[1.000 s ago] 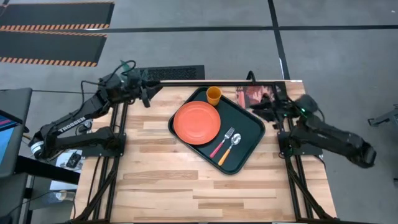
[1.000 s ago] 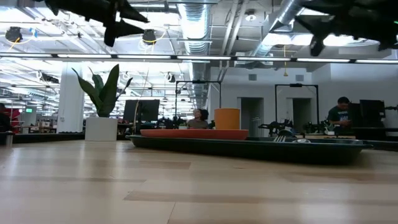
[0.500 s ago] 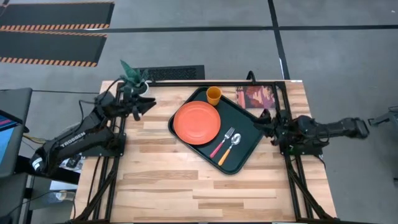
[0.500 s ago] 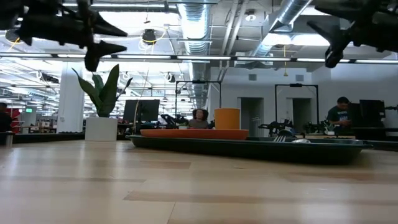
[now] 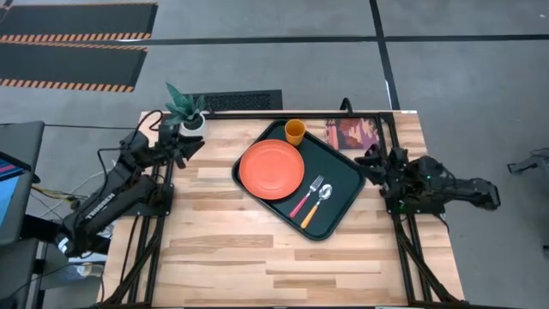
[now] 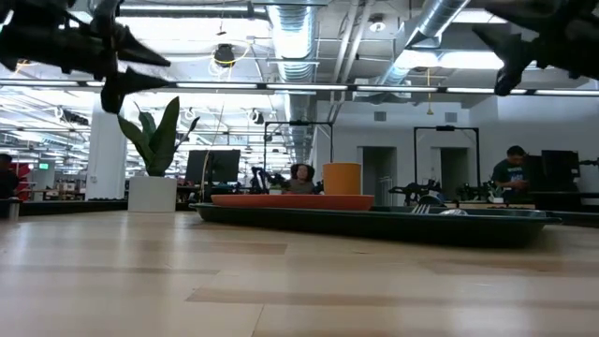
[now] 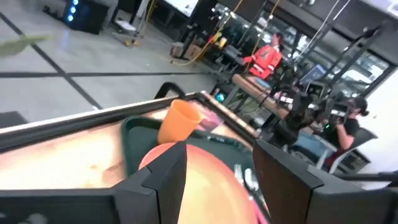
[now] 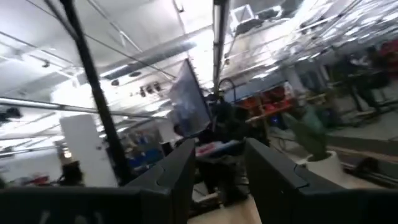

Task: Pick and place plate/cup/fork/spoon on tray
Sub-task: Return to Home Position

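Tray (image 5: 341, 172) full, left tool (image 5: 196, 144), right tool (image 5: 367, 160) — open

The left arm (image 5: 110, 193) lies folded low along the frame's left side, the left jaws apart and empty, pointing right. The right arm (image 5: 448, 188) lies folded at the right side, the right jaws parted, empty, pointing left.

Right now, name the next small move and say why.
Probably just draw the left gripper and right gripper back to home. Both are open and empty, one on either side of the tray, and the plate, cup, fork and spoon all sit on it.
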Motion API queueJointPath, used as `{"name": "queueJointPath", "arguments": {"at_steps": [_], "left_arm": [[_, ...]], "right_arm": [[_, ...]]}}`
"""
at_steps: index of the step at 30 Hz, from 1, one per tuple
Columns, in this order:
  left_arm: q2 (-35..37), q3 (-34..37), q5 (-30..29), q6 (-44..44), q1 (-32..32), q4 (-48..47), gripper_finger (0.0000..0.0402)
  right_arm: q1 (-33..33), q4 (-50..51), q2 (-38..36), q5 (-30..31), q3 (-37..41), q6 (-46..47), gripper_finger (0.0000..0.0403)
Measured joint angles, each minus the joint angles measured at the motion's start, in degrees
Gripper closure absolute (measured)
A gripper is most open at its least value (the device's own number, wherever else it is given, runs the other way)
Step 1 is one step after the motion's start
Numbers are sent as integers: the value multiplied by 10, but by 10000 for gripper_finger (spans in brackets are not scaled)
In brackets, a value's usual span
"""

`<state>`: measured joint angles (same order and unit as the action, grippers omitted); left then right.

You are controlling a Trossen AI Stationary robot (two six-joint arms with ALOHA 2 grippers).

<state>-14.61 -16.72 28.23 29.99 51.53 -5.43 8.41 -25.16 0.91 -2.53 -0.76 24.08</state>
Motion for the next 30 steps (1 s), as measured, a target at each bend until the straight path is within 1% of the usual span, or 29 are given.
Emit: {"name": "queueJointPath", "arguments": {"at_steps": [3,4,8,11,12,13,16,19,22,24,30], "left_arm": [[6,23,14,-11,8,1,231],[11,36,14,-10,9,5,231],[36,105,14,26,8,66,231],[66,156,13,64,8,123,231],[77,161,11,79,6,115,231],[90,159,-2,70,2,98,231],[112,158,-7,49,-18,97,231],[132,158,-35,36,-38,90,231],[140,158,-71,36,-51,89,231],[142,158,-86,36,-55,88,231],[142,158,-93,36,-55,86,231]], "right_arm": [[26,57,11,-2,1,-3,238],[33,62,12,-3,1,-9,238],[49,69,10,-8,0,-20,239],[49,64,9,-10,0,-30,238],[48,65,9,-10,0,-33,238],[47,67,9,-10,0,-35,238],[47,74,9,-8,2,-45,239],[49,90,9,-6,2,-51,238],[49,102,10,-5,3,-51,239],[48,117,9,-5,3,-51,239],[48,195,10,-5,3,-51,239]]}}
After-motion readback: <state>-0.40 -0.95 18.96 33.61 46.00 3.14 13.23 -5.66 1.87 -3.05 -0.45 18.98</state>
